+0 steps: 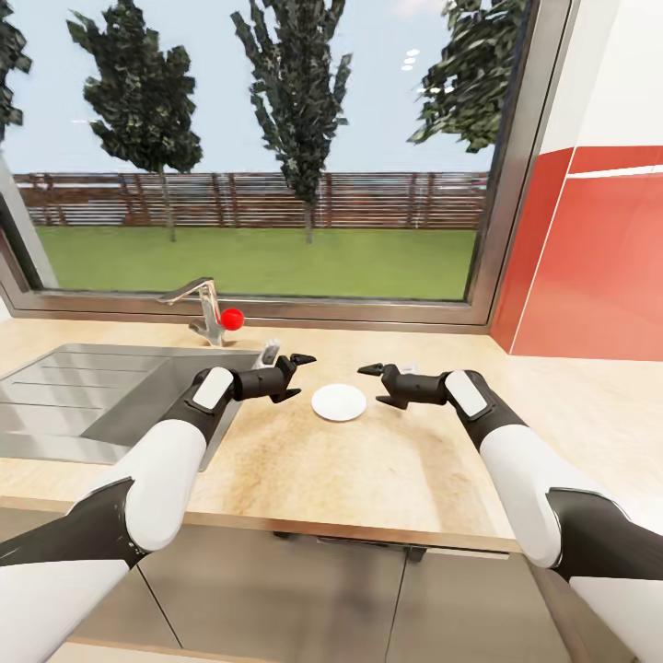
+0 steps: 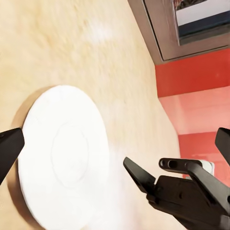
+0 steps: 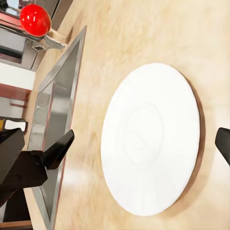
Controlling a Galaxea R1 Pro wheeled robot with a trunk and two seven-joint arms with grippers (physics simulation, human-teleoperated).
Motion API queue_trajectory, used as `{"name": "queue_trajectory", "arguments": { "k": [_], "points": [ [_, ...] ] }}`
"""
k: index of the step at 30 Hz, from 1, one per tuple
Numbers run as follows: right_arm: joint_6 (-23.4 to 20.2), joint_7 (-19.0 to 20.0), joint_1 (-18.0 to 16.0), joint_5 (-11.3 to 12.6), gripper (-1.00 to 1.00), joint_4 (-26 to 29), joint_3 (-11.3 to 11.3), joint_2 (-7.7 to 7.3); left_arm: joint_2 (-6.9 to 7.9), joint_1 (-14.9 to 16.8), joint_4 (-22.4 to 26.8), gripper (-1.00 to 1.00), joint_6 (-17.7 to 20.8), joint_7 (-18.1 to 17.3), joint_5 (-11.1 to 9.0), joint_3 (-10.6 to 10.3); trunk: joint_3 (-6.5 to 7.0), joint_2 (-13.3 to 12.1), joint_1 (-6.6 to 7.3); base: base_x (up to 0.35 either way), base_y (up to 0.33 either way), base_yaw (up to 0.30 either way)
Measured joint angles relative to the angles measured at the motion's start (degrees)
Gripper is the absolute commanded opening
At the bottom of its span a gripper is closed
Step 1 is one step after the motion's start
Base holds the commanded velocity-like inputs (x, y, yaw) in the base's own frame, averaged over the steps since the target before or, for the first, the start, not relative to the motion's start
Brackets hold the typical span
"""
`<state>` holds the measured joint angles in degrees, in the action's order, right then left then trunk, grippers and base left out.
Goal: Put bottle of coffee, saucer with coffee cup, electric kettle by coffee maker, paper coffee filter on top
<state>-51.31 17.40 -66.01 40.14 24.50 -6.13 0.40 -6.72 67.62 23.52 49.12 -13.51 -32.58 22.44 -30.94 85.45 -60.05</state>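
Both claws, left point(image 1: 298, 375) and right point(image 1: 377, 385), gape wide, empty, flanking the saucer point(image 1: 339, 402); fingertips cropped in wrist views.

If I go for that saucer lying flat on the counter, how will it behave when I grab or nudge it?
The saucer looks rigid, thin and probably light, so a nudge would likely slide it across the smooth countertop rather than tip it. Its low rim sits close to the surface, so getting a finger under may be hard. The left gripper and right gripper flank it, both open.

Home kitchen, pale wood counter point(image 1: 396, 460), steel sink point(image 1: 83, 396) and tap point(image 1: 198, 308) beyond the left gripper point(image 1: 293, 375), red wall panels point(image 1: 589, 267), garden window point(image 1: 267, 147)
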Motion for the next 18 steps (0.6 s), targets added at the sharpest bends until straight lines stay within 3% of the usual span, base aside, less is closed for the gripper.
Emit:
{"name": "queue_trajectory", "arguments": {
  "k": [18],
  "points": [
    [0.3,-0.09,0.04,0.05,1.0,-1.94,0.05,0.0,0.01,0.0,-1.97,1.0,-0.05,0.69,-0.01,0.14,0.0,0.0,0.0,0.0,0.0,0.0]
  ]
}}
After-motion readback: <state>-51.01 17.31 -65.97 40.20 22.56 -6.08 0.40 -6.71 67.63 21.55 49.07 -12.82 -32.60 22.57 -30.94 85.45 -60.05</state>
